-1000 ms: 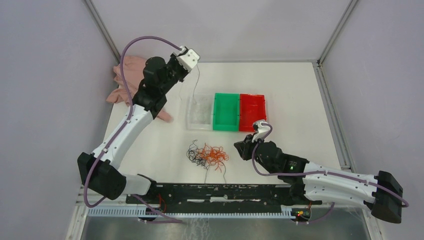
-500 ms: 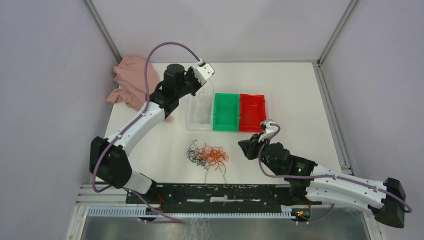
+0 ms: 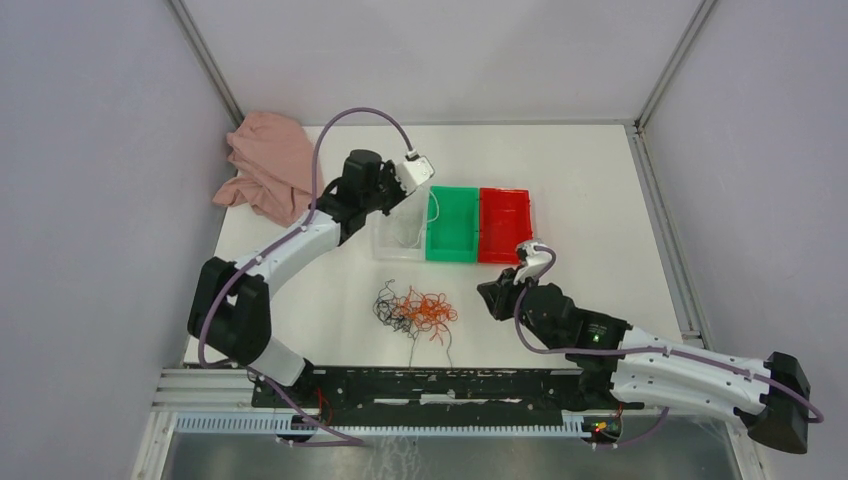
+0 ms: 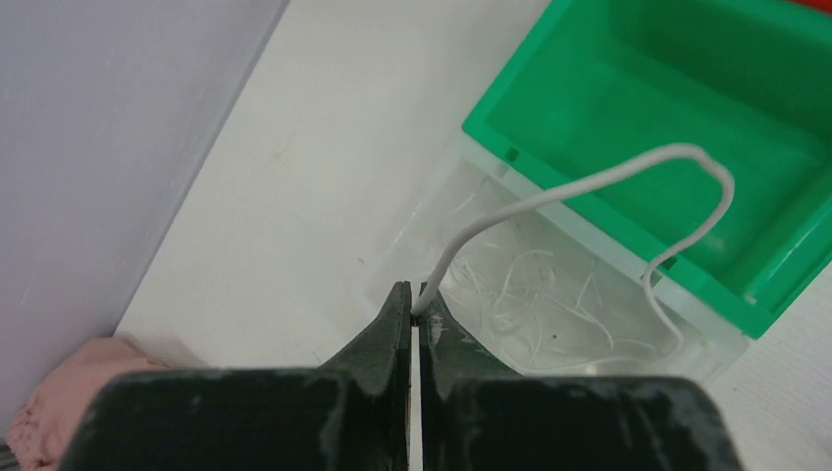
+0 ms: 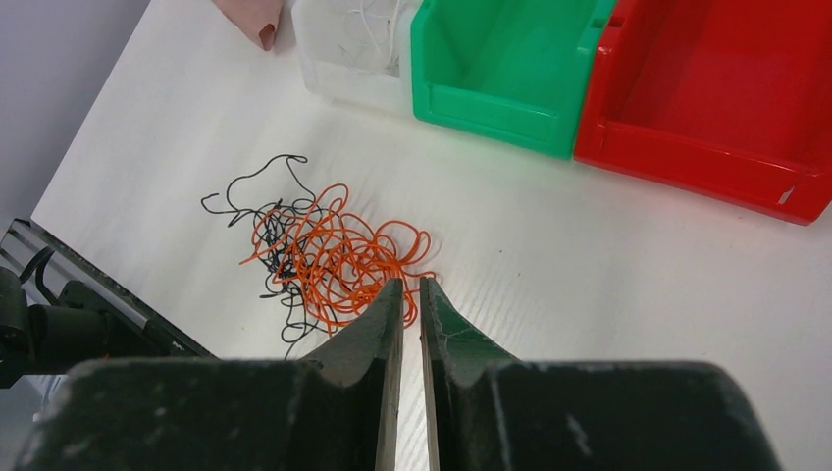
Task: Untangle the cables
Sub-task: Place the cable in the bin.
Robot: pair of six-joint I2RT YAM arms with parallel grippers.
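Observation:
A tangle of orange and black cables (image 3: 415,312) lies on the white table in front of the bins; it also shows in the right wrist view (image 5: 324,250). My left gripper (image 3: 418,172) is shut on one white cable (image 4: 579,186) and holds it above the clear bin (image 4: 392,257), which has several whitish wires in it. The held cable arches over the edge of the green bin (image 4: 785,245). My right gripper (image 5: 412,287) is shut and empty, just right of the tangle.
The clear bin (image 3: 385,222), green bin (image 3: 452,249) and red bin (image 3: 505,252) stand side by side mid-table. A pink cloth (image 3: 262,160) lies at the far left by the wall. A black rail (image 3: 430,385) runs along the near edge.
My left gripper has carried the white cable right and down from the back of the table to above the clear bin. My right arm shifted slightly right.

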